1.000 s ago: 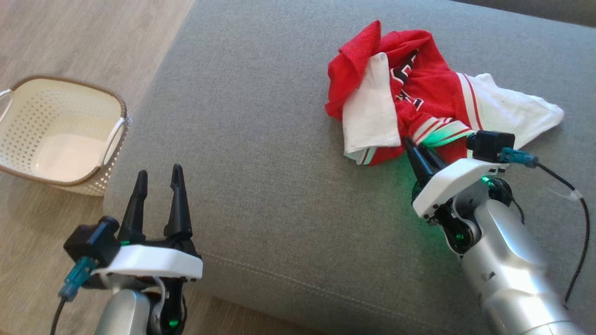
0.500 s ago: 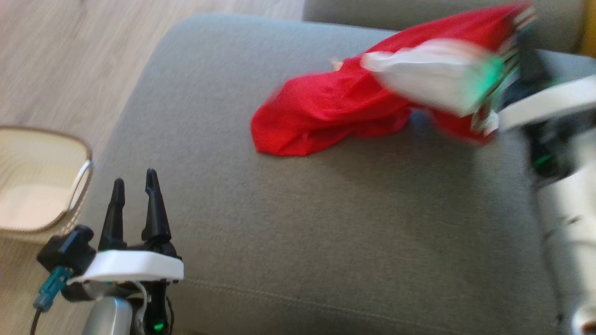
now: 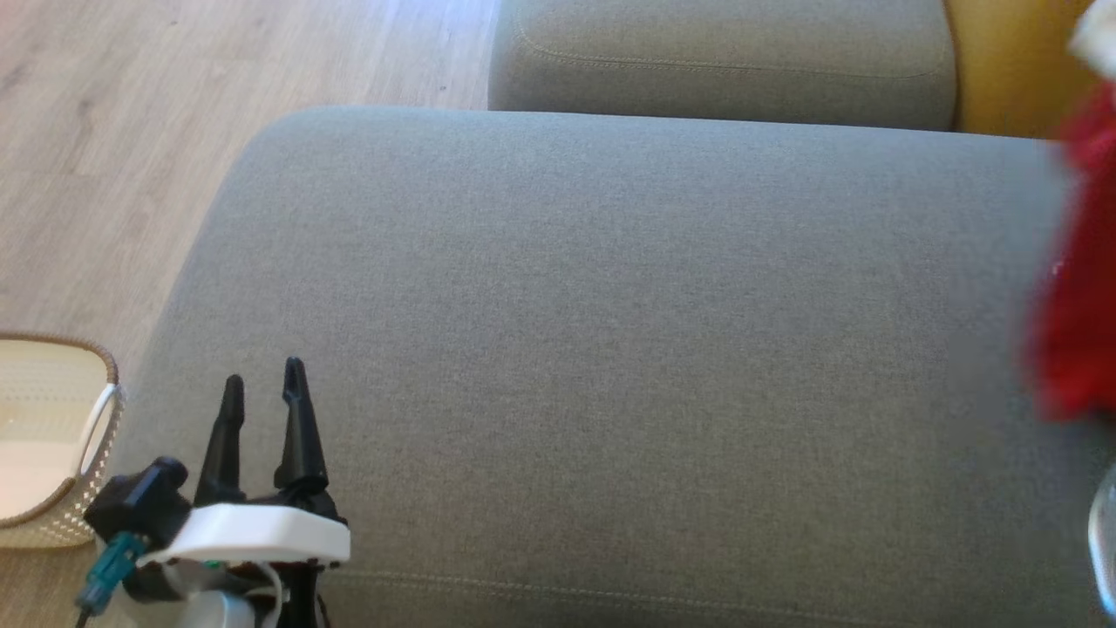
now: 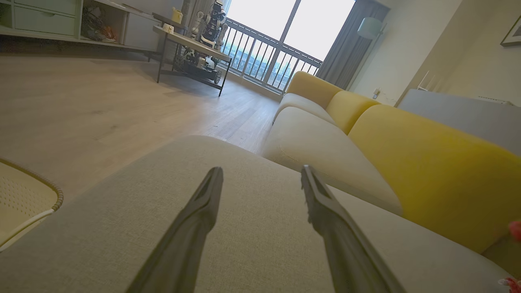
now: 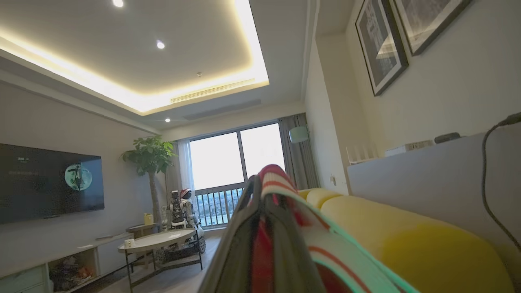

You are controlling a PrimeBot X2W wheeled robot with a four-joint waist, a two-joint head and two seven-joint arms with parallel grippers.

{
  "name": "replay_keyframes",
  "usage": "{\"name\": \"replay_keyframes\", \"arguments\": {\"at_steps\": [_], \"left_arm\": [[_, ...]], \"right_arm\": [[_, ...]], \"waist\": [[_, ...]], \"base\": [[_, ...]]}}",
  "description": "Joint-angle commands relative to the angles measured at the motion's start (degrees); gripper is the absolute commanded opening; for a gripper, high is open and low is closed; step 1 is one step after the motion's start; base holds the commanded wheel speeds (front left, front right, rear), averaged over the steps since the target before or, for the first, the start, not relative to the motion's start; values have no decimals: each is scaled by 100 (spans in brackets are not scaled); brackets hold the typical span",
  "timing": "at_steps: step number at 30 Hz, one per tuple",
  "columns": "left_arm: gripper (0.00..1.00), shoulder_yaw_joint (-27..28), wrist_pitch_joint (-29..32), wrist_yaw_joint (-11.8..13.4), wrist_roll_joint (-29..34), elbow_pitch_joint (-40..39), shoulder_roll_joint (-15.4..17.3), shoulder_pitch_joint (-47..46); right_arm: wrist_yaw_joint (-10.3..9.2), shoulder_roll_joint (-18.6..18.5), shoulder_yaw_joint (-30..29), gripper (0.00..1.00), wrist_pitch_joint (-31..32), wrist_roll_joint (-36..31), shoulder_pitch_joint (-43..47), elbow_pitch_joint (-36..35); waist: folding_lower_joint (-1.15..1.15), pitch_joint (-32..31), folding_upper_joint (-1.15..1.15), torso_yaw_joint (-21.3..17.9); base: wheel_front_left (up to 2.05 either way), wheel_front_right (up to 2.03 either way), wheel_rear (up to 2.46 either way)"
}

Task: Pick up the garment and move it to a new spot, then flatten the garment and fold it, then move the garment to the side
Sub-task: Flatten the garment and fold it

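The garment (image 3: 1077, 288), red with white parts, hangs blurred at the right edge of the head view, off the grey seat cushion (image 3: 610, 305). In the right wrist view my right gripper (image 5: 260, 179) is shut on its red-and-white striped hem (image 5: 285, 228), held high and pointing across the room. My left gripper (image 3: 261, 388) stands open over the cushion's near left corner with nothing between its fingers (image 4: 203, 211). A red scrap of the garment (image 4: 515, 230) peeks in at the right edge of the left wrist view.
A cream basket (image 3: 52, 436) stands on the wood floor left of the cushion. A second grey cushion (image 3: 724, 61) lies beyond, with a yellow backrest (image 4: 427, 162) along the right. A low table (image 5: 158, 240) stands farther off.
My right gripper closed on the garment's hem and lifted it off the cushion, up and to the right. The head camera has shifted too. The left gripper stayed open.
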Motion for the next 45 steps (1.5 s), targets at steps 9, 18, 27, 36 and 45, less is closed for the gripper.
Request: {"name": "replay_keyframes", "arguments": {"at_steps": [9,18,27,36,45], "left_arm": [[100,-167,-34,2,-76,-165,42,-232],[100,-462,-34,23,-117,-89,42,-369],[100,-712,-34,71,-172,-32,42,-396],[100,-562,-34,112,-125,-73,42,-282],[100,-348,-34,98,-27,-305,42,-445]], "right_arm": [[-1,786,574,0,-258,-705,-1284,189],[-1,976,2593,0,-474,1273,-402,1757],[-1,977,5369,100,-87,3792,195,3025],[-1,978,6559,100,-51,4206,-576,3920],[-1,978,6578,100,-1228,3899,-1106,4414]], "waist": [[1,167,0,300],[1,242,0,970],[1,264,0,1509],[1,139,0,1170],[1,80,0,346]], "base": [[0,0,0],[0,0,0],[0,0,0],[0,0,0],[0,0,0]]}}
